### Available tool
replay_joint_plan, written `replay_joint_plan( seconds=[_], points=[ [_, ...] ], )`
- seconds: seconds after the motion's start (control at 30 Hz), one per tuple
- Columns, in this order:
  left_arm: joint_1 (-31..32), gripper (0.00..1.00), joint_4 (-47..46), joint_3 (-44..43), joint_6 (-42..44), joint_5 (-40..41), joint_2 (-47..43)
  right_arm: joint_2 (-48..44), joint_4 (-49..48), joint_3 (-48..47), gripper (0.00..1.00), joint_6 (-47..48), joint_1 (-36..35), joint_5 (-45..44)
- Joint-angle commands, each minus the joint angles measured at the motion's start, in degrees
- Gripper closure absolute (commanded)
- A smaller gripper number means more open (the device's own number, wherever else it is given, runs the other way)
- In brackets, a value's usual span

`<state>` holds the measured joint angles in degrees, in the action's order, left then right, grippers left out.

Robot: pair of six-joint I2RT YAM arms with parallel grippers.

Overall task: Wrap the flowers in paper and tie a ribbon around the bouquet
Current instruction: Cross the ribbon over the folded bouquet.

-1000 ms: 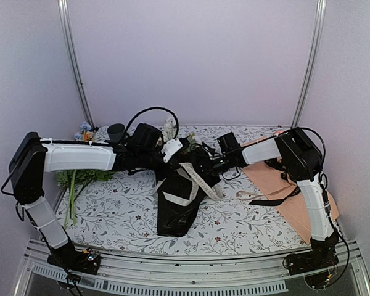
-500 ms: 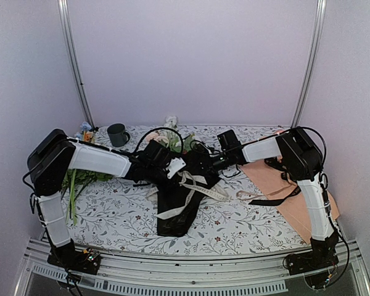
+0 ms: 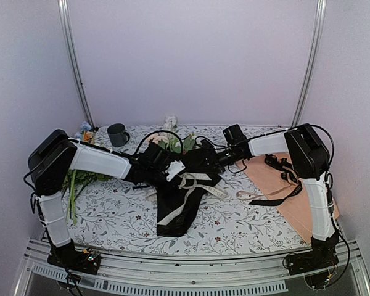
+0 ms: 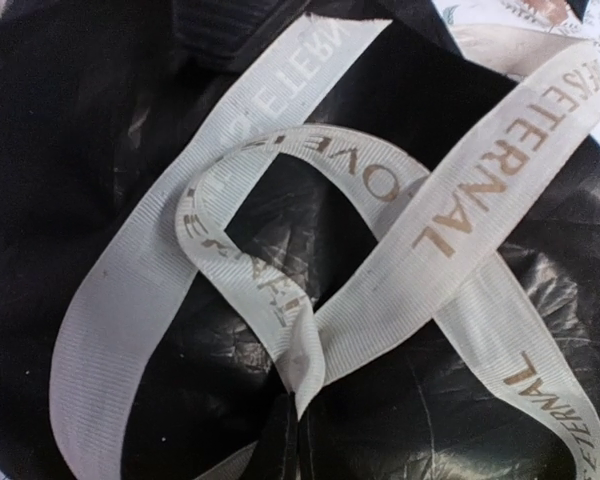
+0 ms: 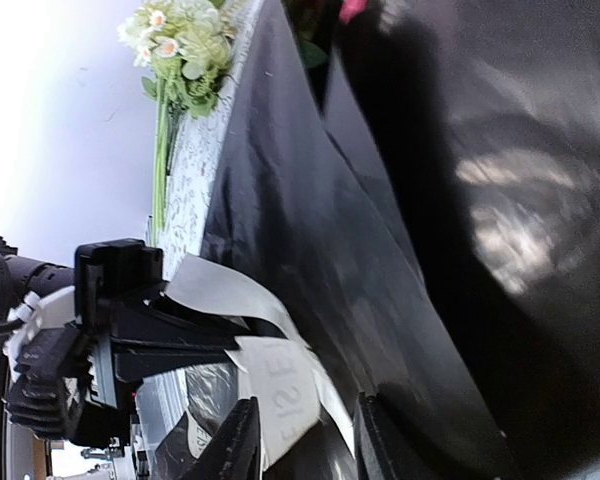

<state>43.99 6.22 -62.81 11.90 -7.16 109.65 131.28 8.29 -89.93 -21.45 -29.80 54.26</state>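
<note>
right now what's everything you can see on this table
bouquet: one, black paper cone with pink and white blooms, table centre
ribbon: one, cream with tan lettering, looped over the cone
mug: one, dark grey, far left
loose flower bunch: one, green stems, left edge by the left arm
sheet: one, peach-tan, right side
strap: one, black, lying on the peach sheet
tablecloth: one, white with leafy print, covering the table
left hand: one, black, shut on the ribbon over the cone
right hand: one, black, jaws apart with a ribbon end between them
</note>
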Motion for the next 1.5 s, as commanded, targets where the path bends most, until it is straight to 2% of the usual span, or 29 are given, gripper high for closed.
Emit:
replay_joint_plan(
  seconds=[0.0, 0.37, 0.67, 0.87, 1.03, 1.3, 1.4, 1.47],
  points=[
    [0.2, 1.00, 0.5, 0.7, -0.3, -0.1, 1.2, -2.6, 6.7, 0.3, 0.66, 6.8, 0.4, -0.4],
    [0.3, 1.00, 0.1, 0.6, -1.1, -0.7, 1.6, -3.1, 11.3, 1.3, 0.59, 16.8, 0.3, -2.3],
    [0.1, 1.00, -0.1, 0.7, -1.5, -1.2, 2.5, -3.5, 14.3, 0.6, 0.65, 23.9, -2.1, -7.7],
    [-0.1, 1.00, -0.1, 0.7, -1.5, -1.5, 2.5, -5.8, 11.9, 3.7, 0.67, 26.2, -3.4, -10.5],
    [-0.3, 1.00, -0.2, 0.7, -1.7, -2.2, 2.5, -12.0, 2.4, 9.1, 0.67, 22.9, -2.9, -8.4],
    [-0.8, 1.00, -0.7, 1.4, -2.8, -4.1, 4.5, -21.3, -8.8, 15.7, 0.65, 9.3, -0.1, -9.5],
    [-1.1, 1.00, -1.7, 2.1, -3.4, -5.7, 4.1, -24.7, -13.9, 19.9, 0.67, 5.0, -0.1, -8.4],
    [-1.4, 1.00, -2.3, 2.5, -4.0, -6.4, 3.8, -25.9, -15.4, 22.5, 0.71, -0.2, -1.2, -10.9]
  ],
)
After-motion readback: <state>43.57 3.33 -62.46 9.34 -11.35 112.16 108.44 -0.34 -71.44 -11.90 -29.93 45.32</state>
